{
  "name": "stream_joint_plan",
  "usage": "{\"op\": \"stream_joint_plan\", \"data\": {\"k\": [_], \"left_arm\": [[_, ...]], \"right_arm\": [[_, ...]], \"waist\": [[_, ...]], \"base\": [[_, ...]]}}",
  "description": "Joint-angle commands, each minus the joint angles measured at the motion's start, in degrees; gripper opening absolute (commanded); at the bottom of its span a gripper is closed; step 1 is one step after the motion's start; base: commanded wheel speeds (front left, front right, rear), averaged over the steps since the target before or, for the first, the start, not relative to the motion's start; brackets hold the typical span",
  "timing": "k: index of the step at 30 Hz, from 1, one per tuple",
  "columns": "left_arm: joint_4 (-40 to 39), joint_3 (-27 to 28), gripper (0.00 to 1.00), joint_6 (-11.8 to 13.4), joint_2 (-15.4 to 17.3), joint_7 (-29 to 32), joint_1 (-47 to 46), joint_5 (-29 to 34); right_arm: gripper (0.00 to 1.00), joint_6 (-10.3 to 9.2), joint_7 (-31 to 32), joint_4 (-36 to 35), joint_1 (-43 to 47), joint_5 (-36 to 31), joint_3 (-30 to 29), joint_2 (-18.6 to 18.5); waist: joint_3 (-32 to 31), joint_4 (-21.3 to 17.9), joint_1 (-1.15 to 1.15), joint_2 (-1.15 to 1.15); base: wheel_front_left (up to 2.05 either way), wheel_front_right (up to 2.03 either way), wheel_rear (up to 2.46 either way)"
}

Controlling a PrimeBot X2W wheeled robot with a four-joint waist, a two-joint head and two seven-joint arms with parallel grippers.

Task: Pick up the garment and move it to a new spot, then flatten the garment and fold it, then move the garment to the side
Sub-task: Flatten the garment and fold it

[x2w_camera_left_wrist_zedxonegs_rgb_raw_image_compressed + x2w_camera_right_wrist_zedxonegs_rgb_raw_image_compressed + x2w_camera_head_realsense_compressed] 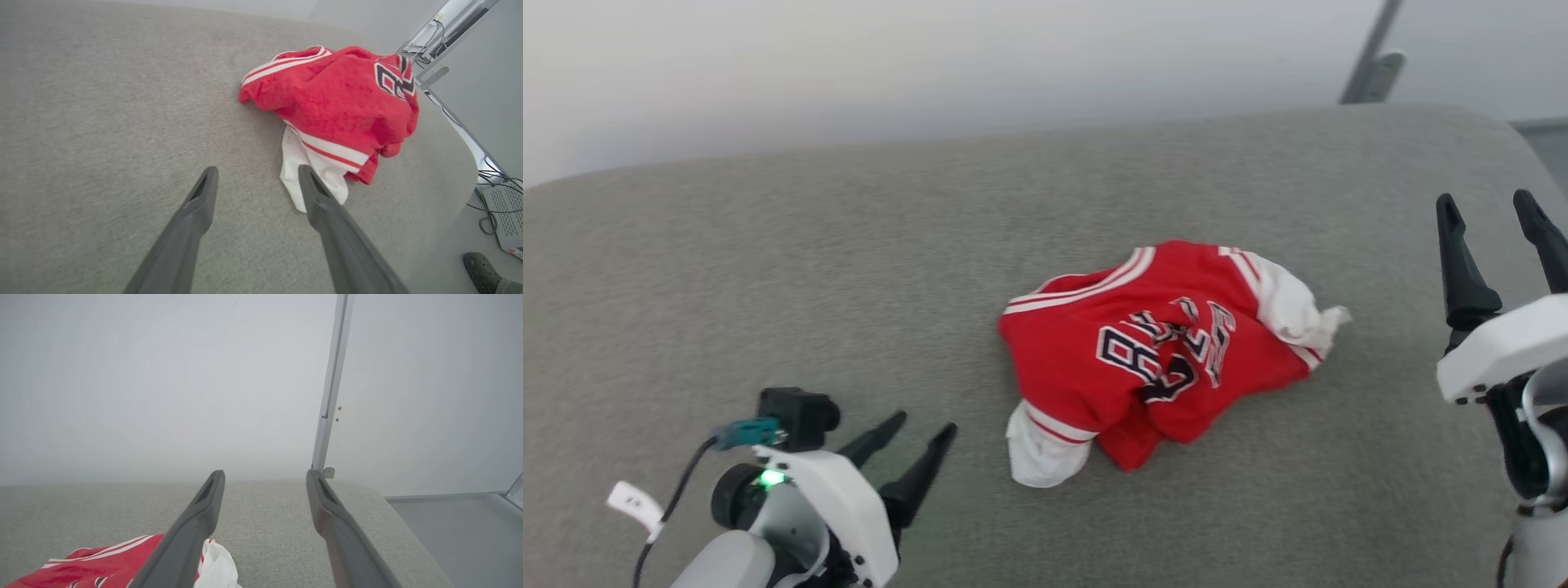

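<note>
The garment (1160, 359) lies crumpled in a heap on the grey pad (768, 269), red side up, with black lettering showing and white lining poking out at 2 ends. The left gripper (925, 423) hovers near its white lower corner, fingers spread wide and empty. The right gripper (1485, 198) stands apart on the garment's other side, also wide and holding nothing.

The black lettering (1168, 347) on the crumpled jersey (1086, 367) is partly folded into creases and cannot be read whole. In the right wrist view the jersey is cut off by the bottom edge. A dark shoe (481, 271) on the floor is cropped at the corner.
</note>
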Motion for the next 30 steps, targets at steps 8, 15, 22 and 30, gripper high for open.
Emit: {"op": "stream_joint_plan", "data": {"k": [8,15,22,30], "left_arm": [[-1.59,-4.14,1.00,3.49,-0.15,11.73,-2.36,-1.04],[-2.41,-6.57,1.00,6.87,0.00,18.50,-4.55,0.59],[2.90,-9.51,0.19,9.81,-0.11,22.13,-7.42,5.00],[5.04,-8.91,0.00,10.32,2.27,22.73,-8.79,5.58]], "right_arm": [[1.00,-0.04,-12.59,-3.41,4.27,-3.80,2.53,4.04],[1.00,-0.04,-17.00,-1.66,5.85,-3.88,2.65,6.12],[1.00,-0.04,-19.07,0.05,5.20,-2.68,3.29,6.90],[1.00,-0.04,-21.34,0.87,5.24,-2.20,2.92,7.02]], "waist": [[2.07,-7.20,0.00,0.00],[3.72,-10.40,0.00,0.00],[4.77,-11.83,0.00,0.00],[4.38,-10.36,0.00,0.00]], "base": [[0.00,0.00,0.00],[0.00,0.00,0.00],[0.00,0.00,0.00],[0.00,0.00,0.00]]}}
